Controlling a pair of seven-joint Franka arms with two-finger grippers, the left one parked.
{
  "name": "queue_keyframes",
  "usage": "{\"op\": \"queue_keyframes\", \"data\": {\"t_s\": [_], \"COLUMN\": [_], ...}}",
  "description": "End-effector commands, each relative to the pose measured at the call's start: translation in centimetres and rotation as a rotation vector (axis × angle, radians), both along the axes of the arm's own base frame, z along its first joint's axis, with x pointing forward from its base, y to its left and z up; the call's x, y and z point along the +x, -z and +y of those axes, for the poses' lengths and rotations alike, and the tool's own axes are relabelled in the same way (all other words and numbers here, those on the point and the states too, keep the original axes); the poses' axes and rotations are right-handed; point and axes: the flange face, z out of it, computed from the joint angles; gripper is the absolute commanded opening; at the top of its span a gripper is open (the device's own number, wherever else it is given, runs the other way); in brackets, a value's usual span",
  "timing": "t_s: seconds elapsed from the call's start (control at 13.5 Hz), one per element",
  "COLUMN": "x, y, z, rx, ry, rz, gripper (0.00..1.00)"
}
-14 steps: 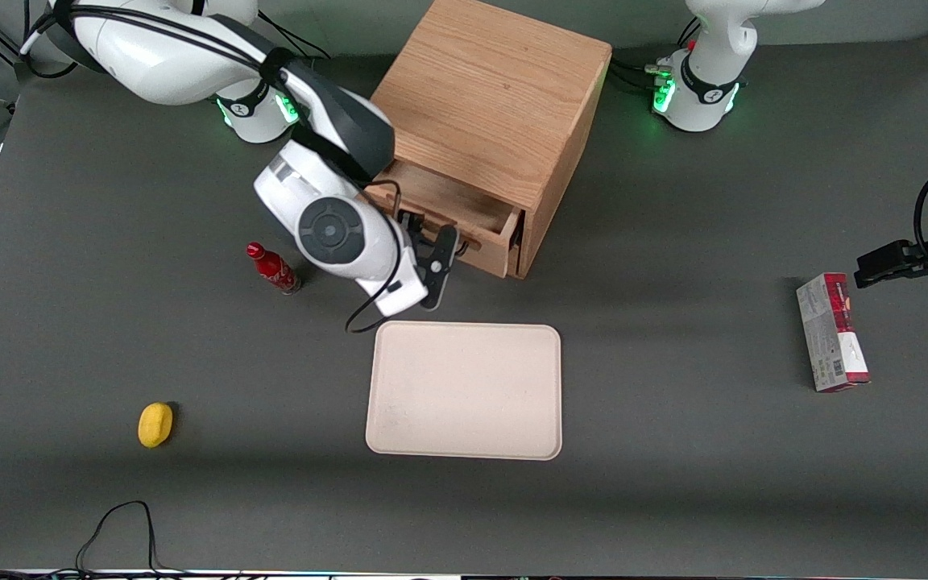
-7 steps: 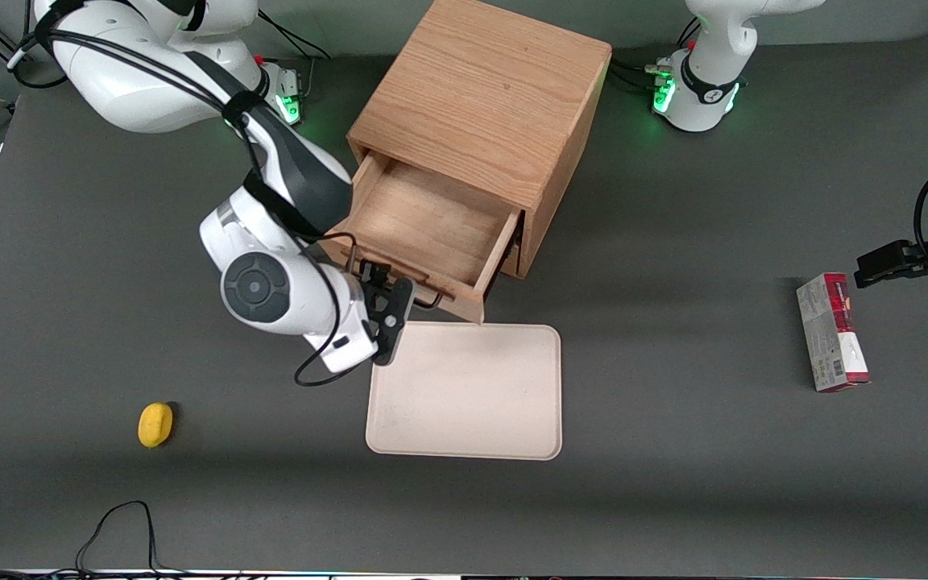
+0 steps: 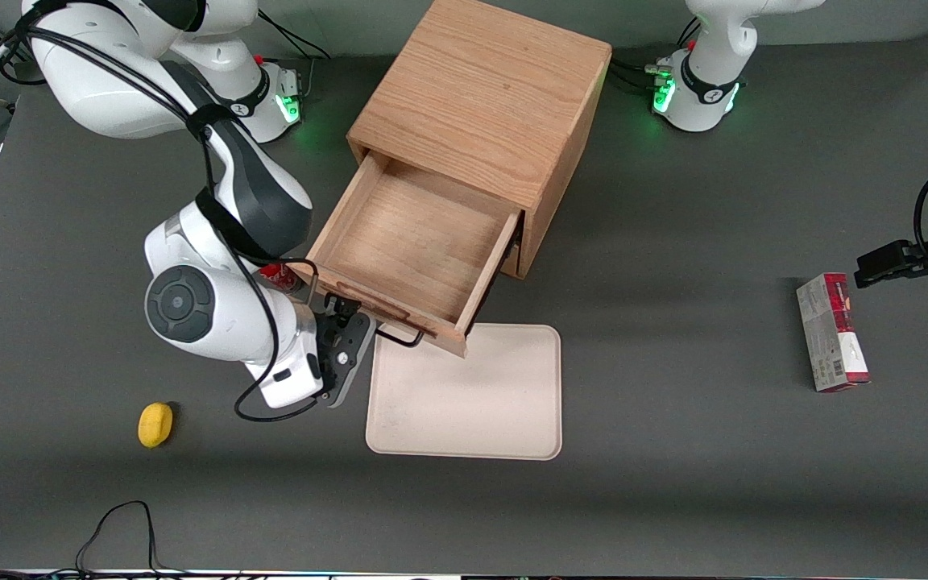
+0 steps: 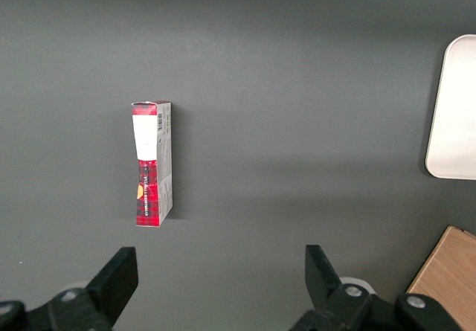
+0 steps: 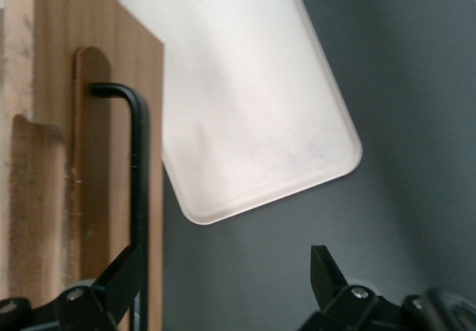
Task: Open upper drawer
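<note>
The upper drawer (image 3: 412,242) of the light-oak cabinet (image 3: 484,97) stands pulled far out, and its bare wooden floor shows. Its front overhangs the tray's edge. Its black wire handle (image 3: 399,338) runs along the drawer front (image 5: 97,160) and also shows in the right wrist view (image 5: 139,197). My right gripper (image 3: 351,350) is at the handle's end toward the working arm's side, just in front of the drawer front. In the right wrist view the gripper (image 5: 223,279) is open. One fingertip (image 5: 123,275) lies against the handle and the other stands apart over bare table.
A beige tray (image 3: 464,395) lies nearer the front camera than the drawer and shows in the right wrist view (image 5: 245,100). A red bottle (image 3: 277,274) is mostly hidden by my arm. A yellow object (image 3: 155,424) lies toward the working arm's end. A red-and-white box (image 3: 832,332) lies toward the parked arm's end.
The upper drawer slid from slightly open to far out. My gripper moved with the handle toward the front camera. The arm now covers most of the red bottle.
</note>
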Motion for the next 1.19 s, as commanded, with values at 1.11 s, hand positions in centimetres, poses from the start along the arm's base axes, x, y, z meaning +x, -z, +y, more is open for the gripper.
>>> {"op": "queue_keyframes", "data": {"t_s": [1.11], "x": [-19.5], "y": [-18.1], "z": [-26.3], "rx": [-0.133], "ry": [1.113], "rz": [0.070], "gripper": [1.00]}}
